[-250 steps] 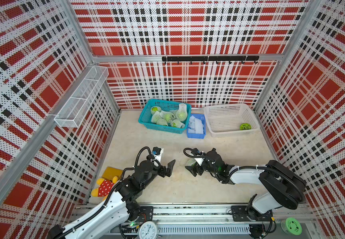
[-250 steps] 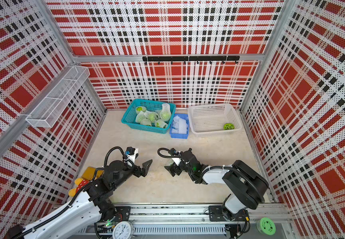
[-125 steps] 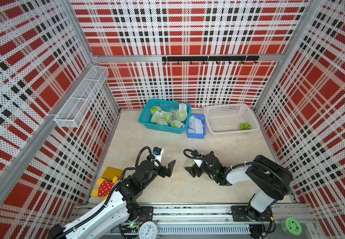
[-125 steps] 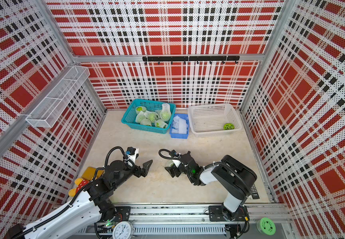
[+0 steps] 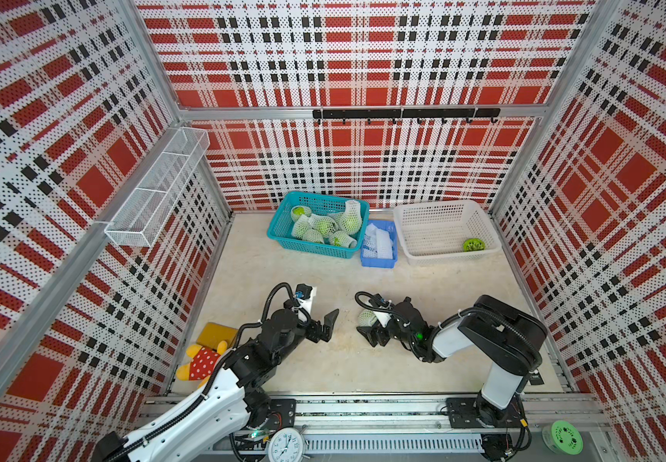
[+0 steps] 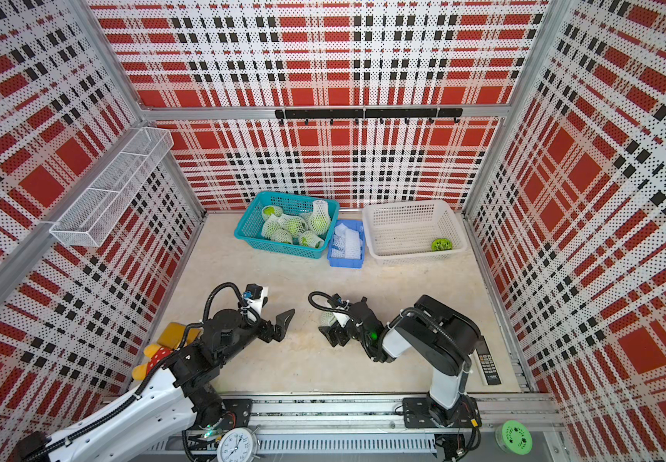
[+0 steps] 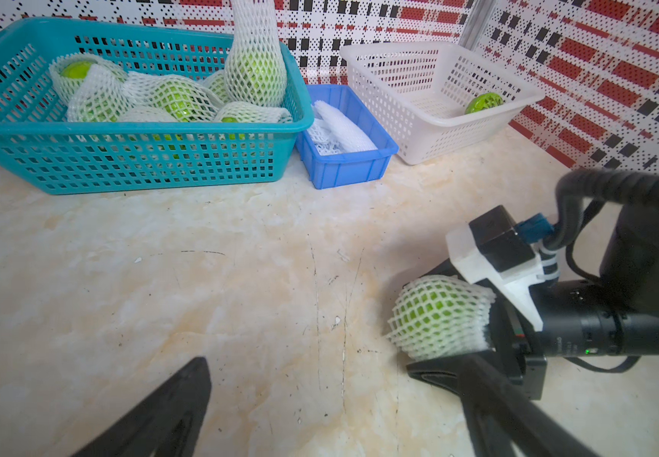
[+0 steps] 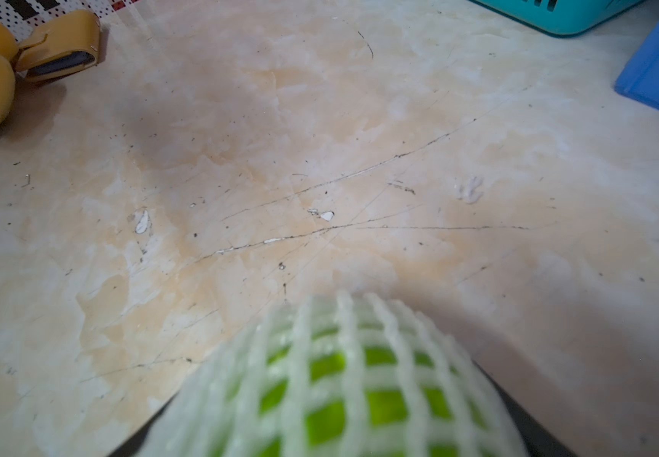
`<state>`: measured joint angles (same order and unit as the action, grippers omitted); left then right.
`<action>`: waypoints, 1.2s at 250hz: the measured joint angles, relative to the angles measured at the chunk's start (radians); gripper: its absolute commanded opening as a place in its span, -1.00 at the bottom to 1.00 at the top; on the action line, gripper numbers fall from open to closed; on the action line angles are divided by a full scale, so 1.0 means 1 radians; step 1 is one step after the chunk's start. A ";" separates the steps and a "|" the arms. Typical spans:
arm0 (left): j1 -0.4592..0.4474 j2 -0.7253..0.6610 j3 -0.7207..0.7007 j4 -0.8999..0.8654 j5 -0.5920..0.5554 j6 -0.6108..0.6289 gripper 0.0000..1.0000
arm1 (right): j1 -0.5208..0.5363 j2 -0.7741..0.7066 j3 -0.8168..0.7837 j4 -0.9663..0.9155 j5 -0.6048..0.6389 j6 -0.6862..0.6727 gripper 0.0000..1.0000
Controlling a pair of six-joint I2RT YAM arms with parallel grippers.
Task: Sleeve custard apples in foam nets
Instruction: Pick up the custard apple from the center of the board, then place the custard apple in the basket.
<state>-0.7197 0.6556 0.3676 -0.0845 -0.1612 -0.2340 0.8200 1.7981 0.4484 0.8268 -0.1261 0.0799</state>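
Right gripper (image 5: pixel 366 325): I am pinching the apple (image 7: pixel 434 316), already inside its net (image 7: pixel 476 312), low over the table (image 8: pixel 320 178), front of centre. One finger is lying under the net and the other is pressing on it from behind. In the right wrist view the netted fruit is filling the near edge, out of focus.

Left gripper (image 5: pixel 328 326): I am holding it spread wide and empty. It is facing the right one across a strip of table, well apart from the apple.

Around: a teal basket (image 5: pixel 311 249) at the back wall is holding several sleeved apples (image 5: pixel 325 228), one of them standing upright. Just beside it a blue bin (image 5: pixel 379 262) is carrying spare nets (image 5: pixel 379 240). Next over, a white basket (image 5: pixel 443 256) is holding one green fruit (image 5: pixel 473 245) near its right wall. All three are sitting well beyond my grippers. A plush toy (image 5: pixel 201 362) and a yellow block (image 5: pixel 217 334) are lying by the left wall, beside my left arm. A clock (image 5: pixel 285 446) and a green disc (image 5: pixel 563 438) are sitting at the front rail. A remote (image 6: pixel 487 366) is lying by my right arm's base.

Surface: the beige marbled top is showing scratches and small chips.

Room: red, black and white plaid perforated panels are enclosing three sides. A wire shelf (image 5: pixel 155 196) is hanging on the left wall and a black hook rail (image 5: pixel 403 114) on the back wall.
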 measured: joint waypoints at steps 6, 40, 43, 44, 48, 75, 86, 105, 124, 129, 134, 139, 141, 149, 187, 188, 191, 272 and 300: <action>0.000 0.000 0.000 0.002 0.000 0.000 0.99 | 0.000 0.002 -0.001 0.009 0.001 0.001 0.63; 0.001 -0.001 -0.002 0.003 0.004 -0.001 0.99 | 0.000 0.003 -0.020 0.043 0.006 0.023 0.49; 0.001 -0.001 -0.002 0.003 0.005 -0.001 0.99 | 0.000 0.002 -0.021 0.045 0.006 0.026 0.48; 0.001 -0.001 -0.002 0.003 0.005 -0.001 0.99 | 0.000 0.002 -0.021 0.045 0.006 0.025 0.47; 0.001 -0.001 -0.002 0.003 0.005 -0.001 0.99 | 0.000 0.000 -0.023 0.044 0.006 0.026 0.45; 0.001 -0.001 -0.002 0.003 0.011 -0.001 0.99 | 0.000 -0.031 -0.025 0.002 0.008 0.035 0.22; 0.001 -0.001 -0.002 0.003 0.014 -0.001 0.99 | 0.000 -0.058 -0.025 -0.026 0.009 0.036 0.20; 0.001 -0.003 -0.002 0.003 0.019 -0.001 0.99 | 0.000 -0.118 -0.025 -0.073 0.007 0.038 0.19; 0.001 -0.007 -0.002 0.002 0.026 -0.002 0.99 | 0.000 -0.202 -0.025 -0.120 0.000 0.047 0.18; 0.001 -0.008 -0.002 0.003 0.026 -0.002 0.99 | -0.001 -0.232 -0.025 -0.133 -0.005 0.052 0.18; 0.001 -0.009 -0.002 0.003 0.027 -0.002 0.99 | -0.002 -0.258 -0.025 -0.147 -0.009 0.058 0.18; 0.001 -0.010 -0.002 0.003 0.030 -0.003 0.99 | -0.003 -0.293 -0.024 -0.164 -0.016 0.067 0.18; 0.001 -0.010 -0.002 0.002 0.031 -0.003 0.99 | -0.004 -0.304 -0.023 -0.171 -0.019 0.069 0.18; 0.001 -0.011 -0.002 0.002 0.033 -0.003 0.99 | -0.010 -0.357 -0.018 -0.208 -0.033 0.084 0.18; 0.000 -0.006 0.003 0.001 0.053 -0.002 0.99 | -0.066 -0.570 0.068 -0.396 -0.137 0.195 0.16; 0.000 -0.006 0.004 0.001 0.053 -0.002 0.99 | -0.069 -0.574 0.070 -0.400 -0.137 0.199 0.16; 0.000 -0.003 0.006 0.000 0.053 -0.002 0.99 | -0.077 -0.589 0.081 -0.413 -0.152 0.214 0.17; -0.088 0.069 0.137 -0.006 0.103 0.064 0.99 | -0.296 -0.729 0.158 -0.424 -0.430 0.606 0.17; -0.134 0.096 0.185 -0.007 0.137 0.105 0.99 | -0.365 -0.717 0.104 -0.282 -0.518 0.769 0.18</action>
<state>-0.8532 0.7517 0.5522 -0.0914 -0.0238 -0.1287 0.4549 1.0809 0.5522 0.5449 -0.6445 0.8486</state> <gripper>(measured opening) 0.994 0.751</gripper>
